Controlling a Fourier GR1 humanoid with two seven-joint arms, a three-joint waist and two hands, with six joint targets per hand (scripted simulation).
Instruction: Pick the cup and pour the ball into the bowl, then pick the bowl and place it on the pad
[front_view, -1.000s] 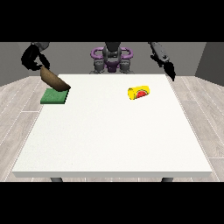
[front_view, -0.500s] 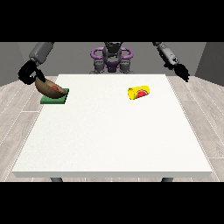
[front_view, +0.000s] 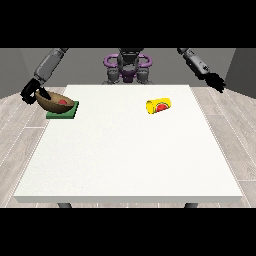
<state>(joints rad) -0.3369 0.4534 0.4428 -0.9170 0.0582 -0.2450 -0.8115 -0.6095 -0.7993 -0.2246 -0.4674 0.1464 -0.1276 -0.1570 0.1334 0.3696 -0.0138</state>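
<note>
Fingers of our hand at the view's left (front_view: 31, 93) curl round the brown bowl (front_view: 54, 101), tilted over the green pad (front_view: 62, 113). Yellow cup (front_view: 158, 106) lies sideways on the table (front_view: 130, 155); the hand at the view's right (front_view: 217, 81) holds nothing.

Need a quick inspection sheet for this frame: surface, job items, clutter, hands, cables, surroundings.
Surface: white table, flat.
Job's things: brown bowl on green pad, tilted, something red inside; yellow cup on its side, red print showing on its wall.
Clutter: nothing seen.
Hands: hand at the view's left at the bowl's rim; hand at the view's right raised off the table's edge, holding nothing.
Cables: nothing seen.
Surroundings: wood-look floor, grey walls.
</note>
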